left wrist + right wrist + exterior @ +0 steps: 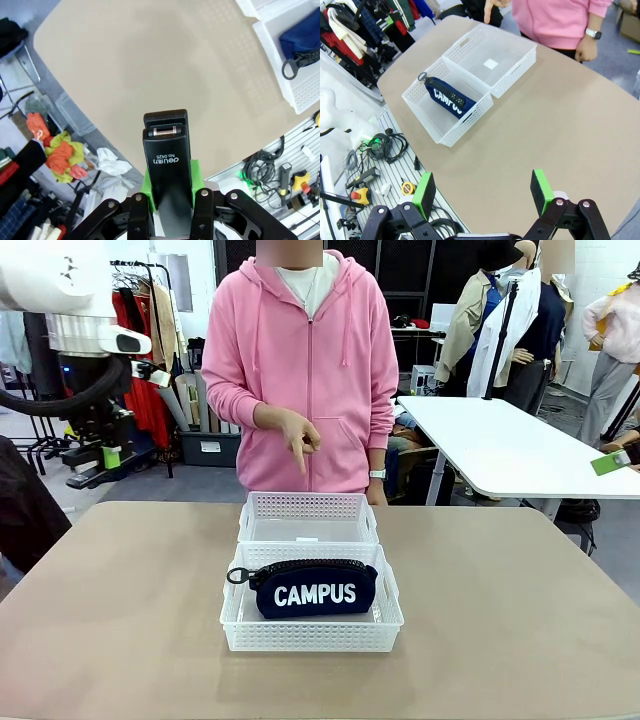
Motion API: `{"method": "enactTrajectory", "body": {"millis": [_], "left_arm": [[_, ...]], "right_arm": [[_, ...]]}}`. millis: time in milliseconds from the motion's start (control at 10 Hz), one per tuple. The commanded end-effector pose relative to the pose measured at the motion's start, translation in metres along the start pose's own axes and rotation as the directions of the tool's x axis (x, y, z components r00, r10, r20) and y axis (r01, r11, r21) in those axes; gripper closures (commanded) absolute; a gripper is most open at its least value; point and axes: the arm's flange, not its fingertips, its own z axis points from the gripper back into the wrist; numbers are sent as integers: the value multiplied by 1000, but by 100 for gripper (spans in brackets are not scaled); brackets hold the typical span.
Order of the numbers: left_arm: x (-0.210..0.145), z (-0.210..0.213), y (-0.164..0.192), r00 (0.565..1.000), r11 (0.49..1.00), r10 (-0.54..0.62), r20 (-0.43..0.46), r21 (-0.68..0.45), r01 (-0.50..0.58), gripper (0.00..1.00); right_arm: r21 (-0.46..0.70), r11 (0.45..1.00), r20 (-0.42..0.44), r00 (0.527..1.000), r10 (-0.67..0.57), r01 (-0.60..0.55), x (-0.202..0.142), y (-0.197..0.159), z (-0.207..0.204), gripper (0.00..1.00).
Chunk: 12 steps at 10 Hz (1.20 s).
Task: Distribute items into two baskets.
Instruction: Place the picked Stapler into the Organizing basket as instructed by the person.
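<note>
Two white lattice baskets stand end to end at the table's middle. The near basket [310,642] [427,120] holds the navy "CAMPUS" pouch [312,590] [447,97] [302,35], lying on its side with its ring pull to the left. The far basket [310,506] [512,67] holds just a small white label. A person's hand [300,443] points down at it. My left gripper [170,200] is shut on the black stapler [166,160], high over the table's left edge. My right gripper [482,192] hangs open above the table's right part, well away from the baskets.
The tan table [520,620] has bare room on both sides of the baskets. My left arm [80,335] is raised at the upper left. A white table [510,450] stands behind at the right. Cables and tools [380,150] lie below my side of the table.
</note>
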Motion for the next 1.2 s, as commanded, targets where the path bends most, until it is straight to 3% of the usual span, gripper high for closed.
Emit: {"method": "enactTrajectory", "body": {"millis": [0,500,1100], "left_arm": [[22,6,2,995,996,-90,-42,9,90,100],[87,-7,-17,975,977,-214,-55,-21,213,100],[149,-21,-58,923,924,-381,-58,6,382,100]], "right_arm": [[9,1000,12,1000,8,-8,1,1,0,0],[9,1000,12,1000,8,-8,1,1,0,0],[9,1000,12,1000,8,-8,1,1,0,0]]}}
